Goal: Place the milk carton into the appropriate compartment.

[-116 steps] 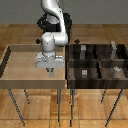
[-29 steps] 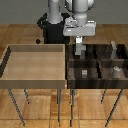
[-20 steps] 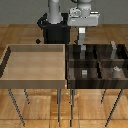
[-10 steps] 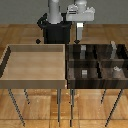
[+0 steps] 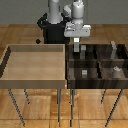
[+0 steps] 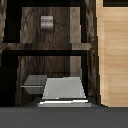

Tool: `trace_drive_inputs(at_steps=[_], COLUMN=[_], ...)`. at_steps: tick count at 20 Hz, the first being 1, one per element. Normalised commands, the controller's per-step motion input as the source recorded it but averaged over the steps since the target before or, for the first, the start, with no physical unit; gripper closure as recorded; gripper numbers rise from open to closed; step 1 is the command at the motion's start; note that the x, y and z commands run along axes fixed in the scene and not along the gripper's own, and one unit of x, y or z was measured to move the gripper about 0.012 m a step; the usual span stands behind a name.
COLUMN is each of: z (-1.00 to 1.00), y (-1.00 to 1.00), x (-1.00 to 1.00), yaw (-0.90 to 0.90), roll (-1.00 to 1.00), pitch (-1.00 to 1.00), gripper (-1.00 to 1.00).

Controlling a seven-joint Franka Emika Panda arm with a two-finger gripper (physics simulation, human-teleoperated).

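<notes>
— Wooden plank floor (image 5: 40, 107) underneath, dark wall behind. Standing on thin legs side by side: a light tray (image 5: 35, 81) and, on the exterior view's right of it, a dark divided bin (image 5: 95, 61).

— And the step in hand?

— Carrying, by the look of it (lifting done, releasing not yet). Gripper (image 5: 76, 42) hanging over the back row of the divided bin, at the end of that row nearest the light tray. Jaws apparently clamped on the milk carton (image 6: 62, 89), judging by how the pale box hangs just beneath them, clear of the bin's floor. Hard to make out the fingers themselves in either view.

— Anything else inside the divided bin?

— A pale block in the compartment directly below, and a small grey cube (image 6: 46, 22) in the neighbouring compartment across one divider from the carton, well apart from it. Other pale shapes in compartments farther along the bin, too small to name.

— So what next?

— Probably a straight descent into the compartment directly below. Worth checking first that this is the right compartment (the similar pale block already in it suggests so). Then lowering between the dividers without clipping them, setting the carton down upright, and only then spreading the jaws.

— Risks?

— Narrow walls around that compartment; a slight offset likely to catch a divider and tip the carton.
</notes>
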Motion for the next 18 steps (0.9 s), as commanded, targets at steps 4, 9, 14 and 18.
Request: trace_drive_inputs(at_steps=[4,9,14,18], z=[-1.0,0.0,0.0,0.0], y=[0.0,0.0,0.0,0.0], x=[0.0,0.0,0.0,0.0], yaw=[0.0,0.0,0.0,0.0], roll=[0.0,0.0,0.0,0.0], pitch=[0.0,0.0,0.0,0.0], gripper=[1.0,-1.0,-1.0,-1.0])
